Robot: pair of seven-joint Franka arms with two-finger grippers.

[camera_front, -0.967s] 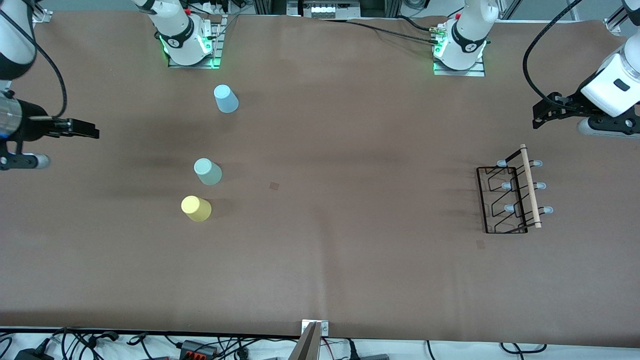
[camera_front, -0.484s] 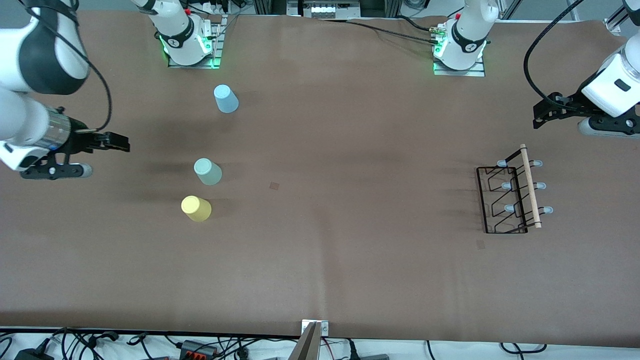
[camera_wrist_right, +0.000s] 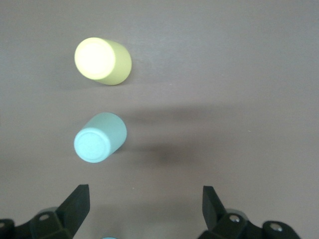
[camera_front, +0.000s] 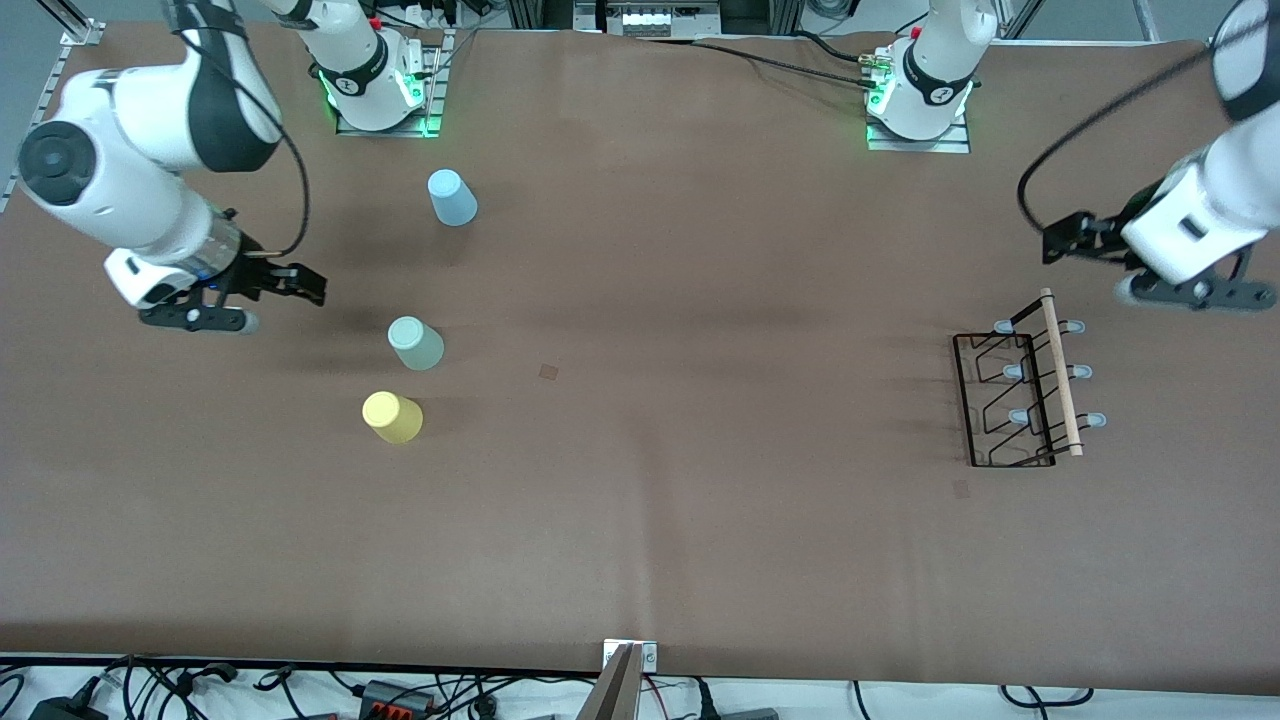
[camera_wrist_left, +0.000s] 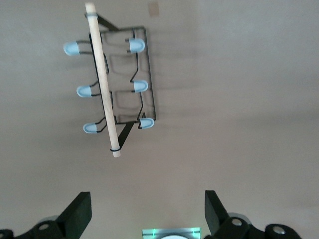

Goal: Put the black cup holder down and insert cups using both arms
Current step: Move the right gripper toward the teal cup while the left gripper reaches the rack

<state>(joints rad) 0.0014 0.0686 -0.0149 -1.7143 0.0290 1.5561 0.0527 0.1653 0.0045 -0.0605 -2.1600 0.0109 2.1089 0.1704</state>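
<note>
The black cup holder [camera_front: 1020, 390] with its wooden rod and blue-tipped prongs sits toward the left arm's end of the table, and it also shows in the left wrist view [camera_wrist_left: 112, 84]. My left gripper [camera_front: 1056, 243] is open and empty, in the air beside the holder's end nearest the arm bases [camera_wrist_left: 145, 209]. The light blue cup [camera_front: 452, 197], pale green cup [camera_front: 415, 343] and yellow cup [camera_front: 392, 417] stand apart toward the right arm's end. My right gripper [camera_front: 305, 285] is open and empty, over the table beside the green cup [camera_wrist_right: 99, 137]; the yellow cup [camera_wrist_right: 102, 60] lies past it.
The brown table cover [camera_front: 640, 500] is bare across its middle and front. The two arm bases [camera_front: 375, 90] stand along the table's edge farthest from the front camera. Cables lie off the front edge.
My right arm has swung in over the table toward the green cup. My left gripper has shifted a little toward the holder. Cups and holder have not moved.
</note>
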